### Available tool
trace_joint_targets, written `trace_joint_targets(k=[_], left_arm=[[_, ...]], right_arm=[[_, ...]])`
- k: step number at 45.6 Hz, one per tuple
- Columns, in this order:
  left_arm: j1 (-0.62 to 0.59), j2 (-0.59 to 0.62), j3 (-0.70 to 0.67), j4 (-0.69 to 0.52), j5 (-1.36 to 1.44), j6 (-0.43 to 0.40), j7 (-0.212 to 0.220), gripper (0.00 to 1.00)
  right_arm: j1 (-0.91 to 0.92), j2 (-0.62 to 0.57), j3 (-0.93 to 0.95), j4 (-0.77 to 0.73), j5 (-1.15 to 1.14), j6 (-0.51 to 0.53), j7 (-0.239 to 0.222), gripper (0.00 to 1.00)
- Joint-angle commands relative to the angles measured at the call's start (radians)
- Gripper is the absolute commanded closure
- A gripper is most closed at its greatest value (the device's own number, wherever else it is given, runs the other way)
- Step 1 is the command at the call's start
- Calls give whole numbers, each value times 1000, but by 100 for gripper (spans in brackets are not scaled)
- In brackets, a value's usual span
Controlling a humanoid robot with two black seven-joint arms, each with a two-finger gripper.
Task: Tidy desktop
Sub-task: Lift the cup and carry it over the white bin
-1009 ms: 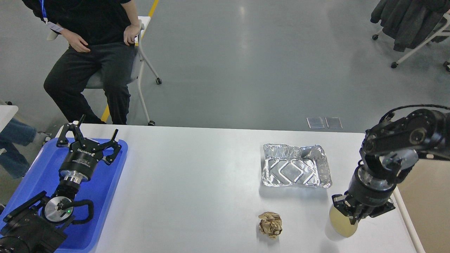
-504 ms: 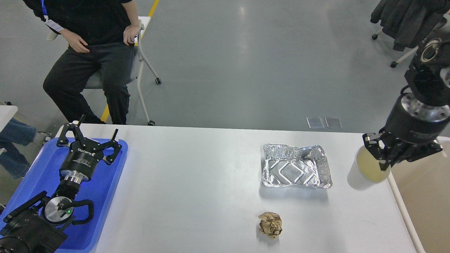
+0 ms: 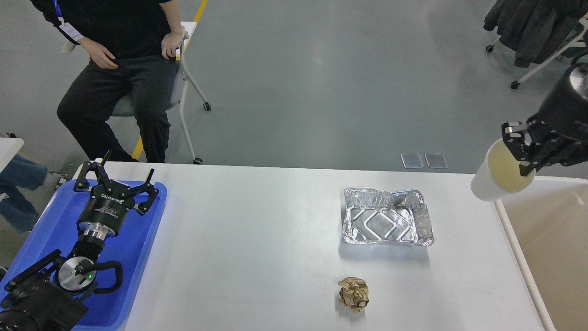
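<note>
The white desktop (image 3: 257, 239) fills the lower view. On it lie a crumpled foil tray (image 3: 387, 221) right of centre and a crumpled brown paper ball (image 3: 353, 294) near the front. My right gripper (image 3: 523, 154) is shut on the rim of a white paper cup (image 3: 498, 172) and holds it tilted in the air above the table's right end, by the cream-white bin (image 3: 544, 239). My left gripper (image 3: 115, 181) is open and empty above the far end of the blue tray (image 3: 133, 257) at the left.
A person sits on a chair (image 3: 183, 82) beyond the table's far left corner. A wheeled rack with dark coats (image 3: 533, 27) stands at the far right. The bin sits against the table's right edge.
My right gripper has lifted the paper cup from the table's front right and carried it up and away to the bin's far corner. The left arm has not moved.
</note>
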Motion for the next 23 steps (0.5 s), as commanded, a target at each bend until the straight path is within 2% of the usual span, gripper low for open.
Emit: trace_joint_targets(k=[1, 13, 18, 23], left_arm=[[0, 0, 0, 0, 0, 0, 0, 1], [1, 0, 0, 0, 0, 0, -2, 1], [1, 0, 0, 0, 0, 0, -2, 1], [1, 0, 0, 0, 0, 1, -2, 1]], right_arm=[[-66, -127, -38, -142, 3, 1, 0, 100], [-237, -199, 1, -312, 14, 1, 0, 100], [-364, -305, 113, -433, -8, 1, -2, 100], [-531, -334, 224, -562, -46, 1, -12, 100]])
